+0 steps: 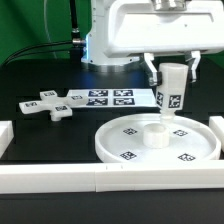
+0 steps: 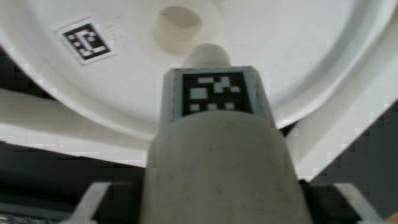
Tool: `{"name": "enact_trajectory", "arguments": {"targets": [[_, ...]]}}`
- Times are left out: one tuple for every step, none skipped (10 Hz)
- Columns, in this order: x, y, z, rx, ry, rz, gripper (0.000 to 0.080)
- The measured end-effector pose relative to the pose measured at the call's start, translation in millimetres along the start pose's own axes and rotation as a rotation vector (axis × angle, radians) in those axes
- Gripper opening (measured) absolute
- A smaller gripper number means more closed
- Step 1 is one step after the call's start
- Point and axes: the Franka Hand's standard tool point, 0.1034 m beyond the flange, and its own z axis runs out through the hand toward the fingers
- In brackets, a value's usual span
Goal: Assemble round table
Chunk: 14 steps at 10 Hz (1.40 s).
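Note:
The large round rimmed disc (image 1: 158, 140) lies flat on the black table at the exterior view's right, tags on its face and a raised hub (image 1: 158, 129) at its middle. My gripper (image 1: 172, 72) is shut on the short thick cylinder leg (image 1: 169, 90) and holds it upright, tilted slightly, just above the hub. In the wrist view the leg (image 2: 217, 130) fills the middle, its tag facing the camera, its tip pointing at the disc (image 2: 267, 40) near the hub hole (image 2: 180, 17). The cross-shaped foot piece (image 1: 48, 104) lies at the exterior view's left.
The marker board (image 1: 108, 99) lies flat behind the disc. A long white border rail (image 1: 110, 181) runs along the front edge, with another rail end at the exterior view's left (image 1: 4, 135). The robot base (image 1: 105, 40) stands at the back.

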Motion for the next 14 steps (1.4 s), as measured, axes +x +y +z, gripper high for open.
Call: {"name": "enact_trajectory", "arguments": {"targets": [[-0.2, -0.7, 0.2, 0.001, -0.001, -0.001, 0.0409], [-0.5, -0.6, 0.4, 0.001, -0.001, -0.001, 0.0409], [-1.1, -0.4, 0.9, 0.001, -0.002, 0.0, 0.0409], [-4.0, 3.4, 2.8, -0.002, -0.008, -0.021, 0.0409], [-4.6, 8.6, 3.0, -0.006, -0.008, -0.027, 0.0409], [-7.3, 11.7, 4.7, -0.008, -0.013, -0.025, 0.0409], [-10.2, 12.7, 6.3, -0.008, -0.016, -0.022, 0.0409], [-11.4, 12.5, 6.8, -0.01, -0.01, -0.022, 0.0409], [-11.1, 11.4, 7.6, -0.013, 0.003, -0.024, 0.0409], [-10.0, 12.3, 8.1, -0.018, 0.015, -0.023, 0.0409], [-9.3, 13.3, 8.3, -0.02, 0.022, -0.023, 0.0409], [-8.4, 12.7, 8.4, -0.022, 0.029, -0.024, 0.0409], [-7.6, 10.8, 8.4, -0.023, 0.037, -0.024, 0.0409], [-8.3, 7.5, 7.8, -0.022, 0.042, -0.025, 0.0409]]}}
